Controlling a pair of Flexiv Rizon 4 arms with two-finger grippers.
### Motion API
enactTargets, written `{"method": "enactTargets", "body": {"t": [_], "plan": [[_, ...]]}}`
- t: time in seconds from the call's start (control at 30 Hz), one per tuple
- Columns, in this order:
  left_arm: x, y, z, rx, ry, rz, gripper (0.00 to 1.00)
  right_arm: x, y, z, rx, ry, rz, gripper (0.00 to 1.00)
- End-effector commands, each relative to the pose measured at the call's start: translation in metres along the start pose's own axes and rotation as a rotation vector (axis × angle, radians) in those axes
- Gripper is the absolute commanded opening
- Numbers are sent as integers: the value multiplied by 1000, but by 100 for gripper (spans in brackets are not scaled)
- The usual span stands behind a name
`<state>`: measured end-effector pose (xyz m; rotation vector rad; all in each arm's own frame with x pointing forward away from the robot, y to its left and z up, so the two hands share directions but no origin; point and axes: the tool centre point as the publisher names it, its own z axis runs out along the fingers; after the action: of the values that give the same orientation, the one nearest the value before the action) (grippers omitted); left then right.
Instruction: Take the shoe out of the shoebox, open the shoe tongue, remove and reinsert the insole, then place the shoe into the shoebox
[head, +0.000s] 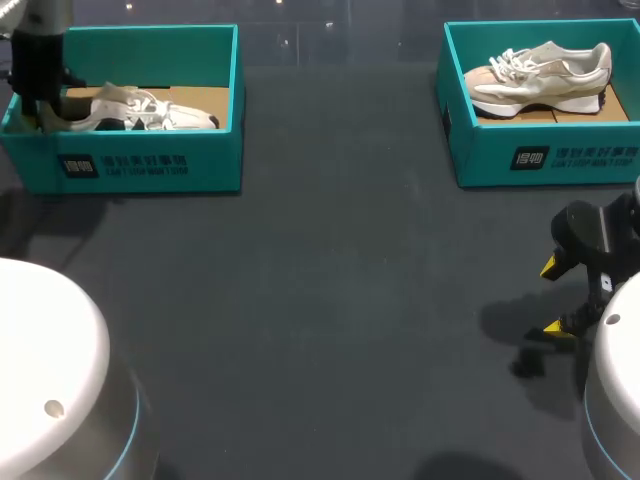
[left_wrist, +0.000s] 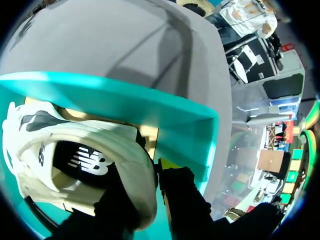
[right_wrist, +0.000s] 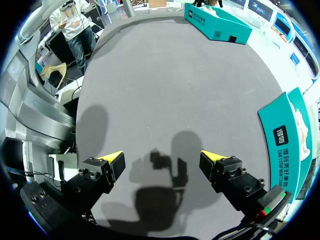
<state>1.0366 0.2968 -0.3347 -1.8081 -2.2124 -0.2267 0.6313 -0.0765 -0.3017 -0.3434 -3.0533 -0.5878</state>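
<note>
Left shoebox (head: 150, 165), teal, far left of the table (head: 330, 300): white shoe (head: 140, 110) sits inside upright. My left arm (head: 40, 60) comes down into that box at the shoe's heel end. Right shoebox (head: 560, 160), far right: beige-and-white shoe (head: 545, 75) upright inside. Right gripper (head: 556, 297) hangs above the table near its right edge, yellow tips spread apart, well clear of both boxes.
</note>
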Motion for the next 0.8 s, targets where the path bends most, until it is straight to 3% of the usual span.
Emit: {"method": "enactTargets", "body": {"t": [0.03, 0.5, 0.8], "plan": [[-3, -4, 2, -13, 5, -5, 0, 1, 0, 0, 1, -2, 0, 100], [-23, 1, 19, -22, 51, -15, 0, 1, 0, 0, 1, -2, 0, 100], [-22, 7, 29, -12, 51, -6, 0, 1, 0, 0, 1, -2, 0, 100]]}}
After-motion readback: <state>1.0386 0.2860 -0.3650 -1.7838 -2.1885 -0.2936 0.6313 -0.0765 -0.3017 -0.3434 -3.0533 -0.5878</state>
